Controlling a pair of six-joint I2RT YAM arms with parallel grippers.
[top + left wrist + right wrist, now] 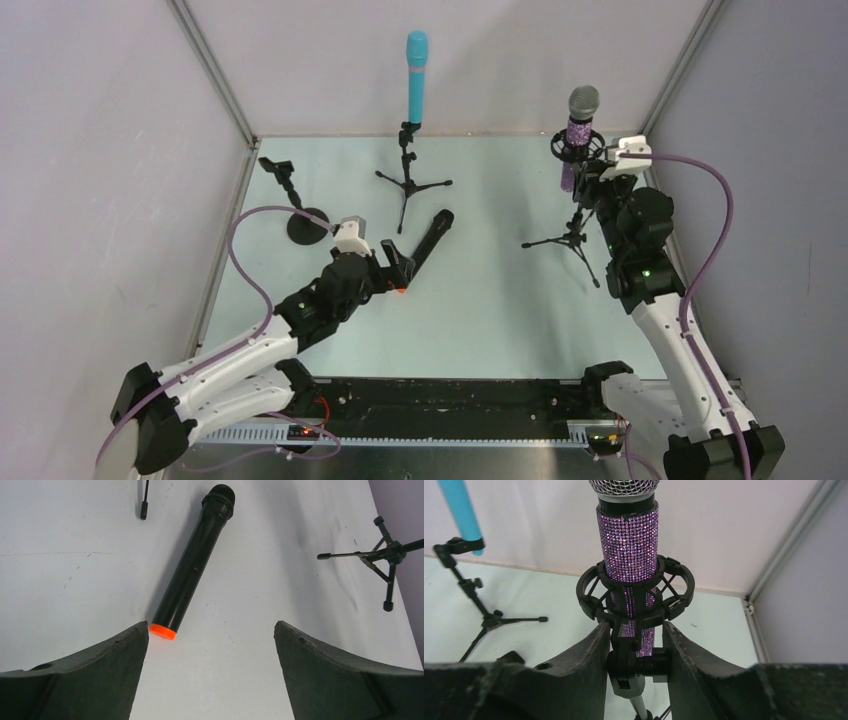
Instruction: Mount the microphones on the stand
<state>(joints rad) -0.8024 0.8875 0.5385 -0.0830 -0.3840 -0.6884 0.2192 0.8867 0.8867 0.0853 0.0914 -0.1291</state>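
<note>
We see the left tool (211, 628) wide open by the black microphone (192, 562) on the table (75, 580), while the right tool (635, 630) seemingly clamps the stand (636, 664) under the purple glitter microphone (628, 540).

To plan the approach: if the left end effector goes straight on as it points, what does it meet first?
Likely the black mic: its orange end lies just ahead, a little off-centre. If it misses that, it meets the table. Depth is unclear.
</note>
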